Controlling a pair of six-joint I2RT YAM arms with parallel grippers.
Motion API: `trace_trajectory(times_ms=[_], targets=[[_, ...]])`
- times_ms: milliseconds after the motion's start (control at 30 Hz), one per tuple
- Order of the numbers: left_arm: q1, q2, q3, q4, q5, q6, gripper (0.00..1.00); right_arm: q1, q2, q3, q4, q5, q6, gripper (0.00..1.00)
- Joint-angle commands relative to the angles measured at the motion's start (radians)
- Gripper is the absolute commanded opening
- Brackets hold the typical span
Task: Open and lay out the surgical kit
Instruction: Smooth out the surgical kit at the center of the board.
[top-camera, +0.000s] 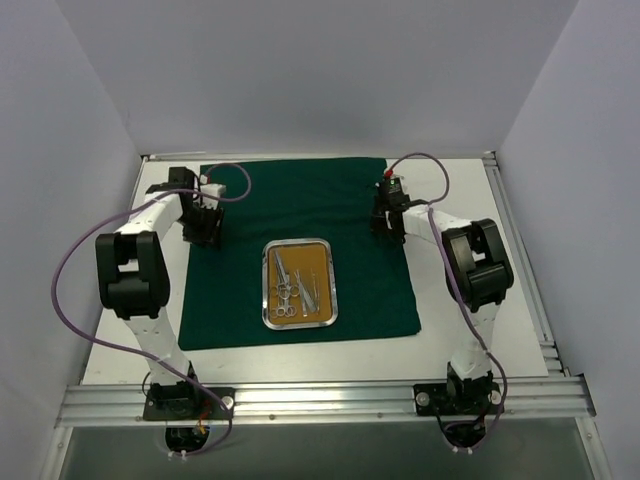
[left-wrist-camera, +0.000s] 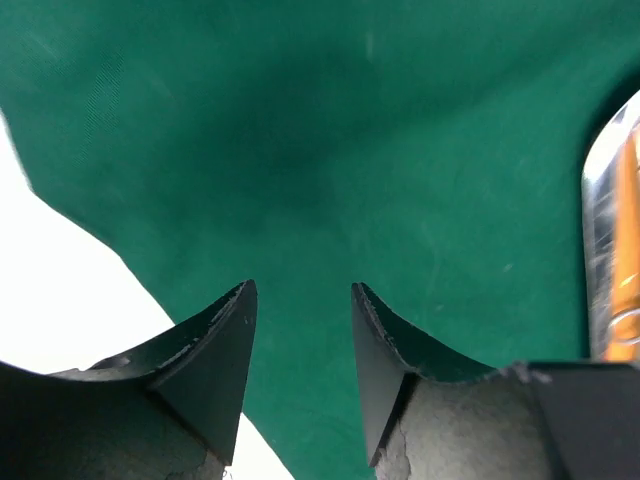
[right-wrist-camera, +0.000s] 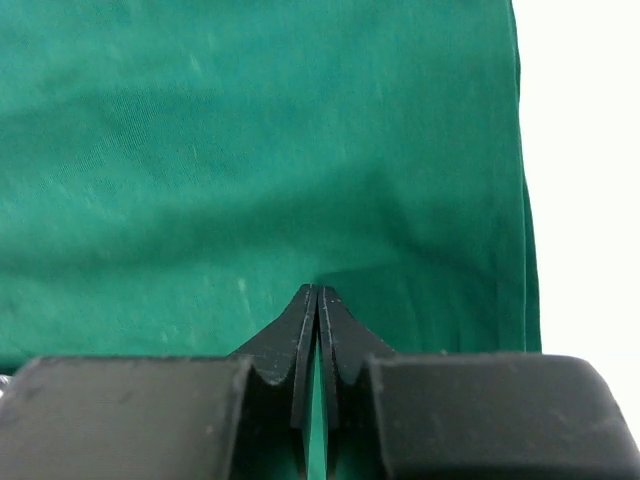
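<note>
Fingers on the right (right-wrist-camera: 295, 345) meet above green cloth (right-wrist-camera: 250, 150), any pinch hidden

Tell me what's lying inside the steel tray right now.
Several silver scissor-handled instruments lie on the orange-brown floor of the tray. They overlap, so their count and anything beneath them cannot be made out.

Green cloth (top-camera: 365, 290) spread flat, tray (top-camera: 334, 285) centred, instruments (top-camera: 290, 288) inside
</note>
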Motion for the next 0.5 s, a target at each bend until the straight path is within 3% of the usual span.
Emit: trace_trajectory(times_ms=[0,467], targets=[[-0.010,-0.043,-0.092,0.046,-0.048,0.038,0.52,0.015,-0.038,-0.055,-0.035,0.058,0.017,0.00],[0.001,-0.098,-0.368,0.012,-0.022,0.108,0.52,-0.029,-0.236,-0.463,-0.016,0.002,0.119,0.00]])
